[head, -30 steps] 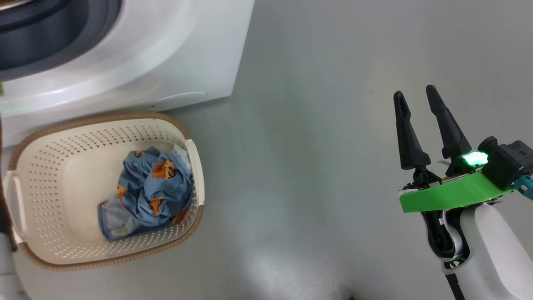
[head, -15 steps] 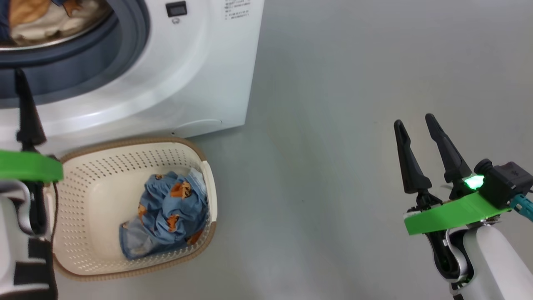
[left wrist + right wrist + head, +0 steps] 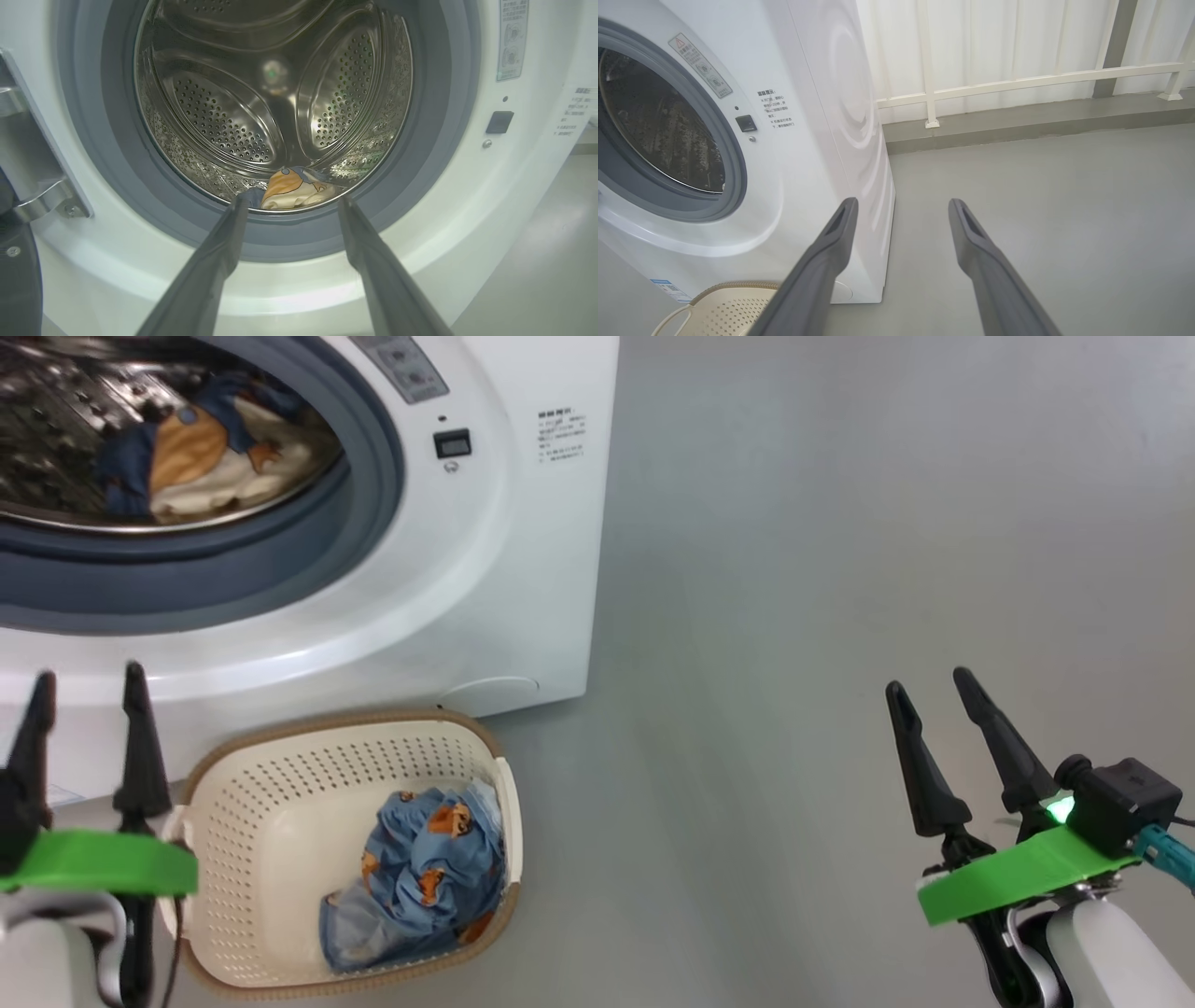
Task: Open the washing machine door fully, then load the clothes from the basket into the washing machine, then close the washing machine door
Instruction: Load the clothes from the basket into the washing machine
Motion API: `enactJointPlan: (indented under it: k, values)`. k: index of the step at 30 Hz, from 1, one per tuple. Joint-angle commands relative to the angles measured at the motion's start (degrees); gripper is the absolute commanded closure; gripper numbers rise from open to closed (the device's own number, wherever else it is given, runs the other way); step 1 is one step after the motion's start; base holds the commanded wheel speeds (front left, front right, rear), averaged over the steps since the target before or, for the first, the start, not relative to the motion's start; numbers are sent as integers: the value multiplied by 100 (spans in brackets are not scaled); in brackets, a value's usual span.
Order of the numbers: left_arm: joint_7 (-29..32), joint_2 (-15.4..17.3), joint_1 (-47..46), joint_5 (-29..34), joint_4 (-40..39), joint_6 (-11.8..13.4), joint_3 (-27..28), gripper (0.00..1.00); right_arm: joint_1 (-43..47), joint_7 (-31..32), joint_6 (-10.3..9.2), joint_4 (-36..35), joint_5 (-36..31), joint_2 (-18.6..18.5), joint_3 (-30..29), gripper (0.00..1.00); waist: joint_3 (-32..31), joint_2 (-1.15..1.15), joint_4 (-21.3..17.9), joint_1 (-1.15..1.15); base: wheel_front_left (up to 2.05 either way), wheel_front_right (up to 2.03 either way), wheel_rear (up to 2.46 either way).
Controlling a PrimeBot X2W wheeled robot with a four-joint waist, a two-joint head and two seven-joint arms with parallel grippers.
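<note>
Grey-blue rubber seal (image 3: pixel 280 574) rings an unblocked drum mouth, so the washing machine door is judged open. Its metal hinge bracket (image 3: pixel 32 154) sits at the left edge of the opening; the door panel itself I cannot make out.

Left gripper (image 3: pixel 88 672): fingers spread, nothing between them. It hovers before the washing machine (image 3: pixel 523 569), below the opening and just left of the basket (image 3: pixel 271 803). The left wrist view looks straight into the steel drum (image 3: pixel 219 121). One orange-and-cream garment (image 3: pixel 201 457) lies at the drum's front bottom, near the lip.

The basket stands on the grey floor (image 3: pixel 794 616) against the machine's lower front, toward its right corner. The clothes (image 3: pixel 420 877) are bunched against the basket's right wall.

Right gripper (image 3: pixel 928 679): fingers apart, empty, over bare floor well right of the machine.

Judgement: loading is partly done and one bundle is left.

Risks:
- A shallow pinch on the crumpled bundle could lift one layer only and leave a piece behind or trailing over the rim.
- A fingertip could catch a perforation and drag the light basket.
- Fabric left at the lip could be nipped in the seal when the door closes.
</note>
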Motion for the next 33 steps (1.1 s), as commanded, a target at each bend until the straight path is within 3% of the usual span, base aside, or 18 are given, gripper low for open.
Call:
enactJointPlan:
  k: [1,33]
  values:
    - [-30,128,219,-59,-213,4,163,0,132,-45,32,-93,56,-139,107,0,-288,0,162,0,0,0,0]
    - [-30,-295,1914,-158,-1335,4,382,0,794,-45,32,-150,71,-342,-131,0,-953,0,515,0,0,0,0]
